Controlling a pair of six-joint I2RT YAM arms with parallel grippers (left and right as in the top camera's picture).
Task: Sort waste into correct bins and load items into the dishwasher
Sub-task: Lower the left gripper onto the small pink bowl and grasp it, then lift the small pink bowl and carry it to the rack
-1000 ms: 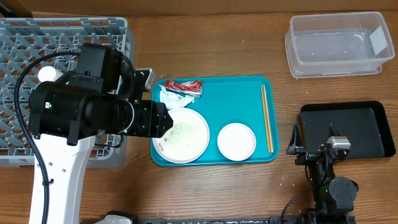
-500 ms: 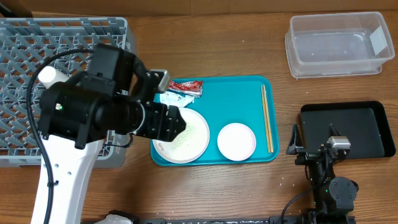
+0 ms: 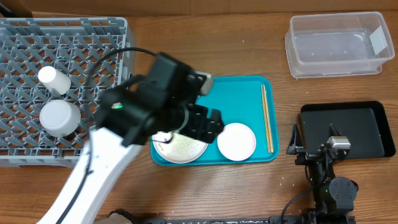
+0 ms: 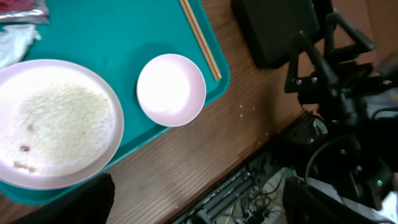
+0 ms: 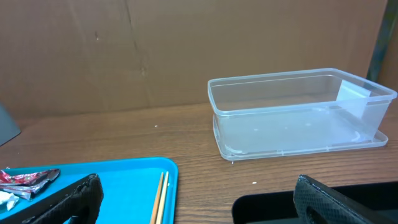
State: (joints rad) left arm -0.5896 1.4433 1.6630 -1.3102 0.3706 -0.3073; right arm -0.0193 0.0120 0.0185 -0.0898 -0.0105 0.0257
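My left gripper (image 3: 210,122) hangs open and empty over the teal tray (image 3: 249,87), above the white plate (image 3: 180,148) with rice crumbs (image 4: 62,115) and beside the pale pink bowl (image 3: 236,141). In the left wrist view the plate (image 4: 37,162), pink bowl (image 4: 171,89), chopsticks (image 4: 199,37), red packet (image 4: 22,7) and white wrapper (image 4: 15,40) lie below; overhead my arm hides the packet and wrapper. The white cup (image 3: 55,79) and white bowl (image 3: 60,117) sit in the grey rack (image 3: 93,37). My right gripper (image 3: 318,149) is open and empty by the black tray (image 3: 348,127).
The clear tub (image 3: 339,43) stands at the back right and shows in the right wrist view (image 5: 298,112). Chopsticks (image 3: 266,118) lie along the teal tray's right side. A few crumbs lie on the wooden table near the tray's front right corner.
My left arm has swung right from over the rack to over the teal tray. The cup and white bowl in the rack are now uncovered. The right arm has not moved.
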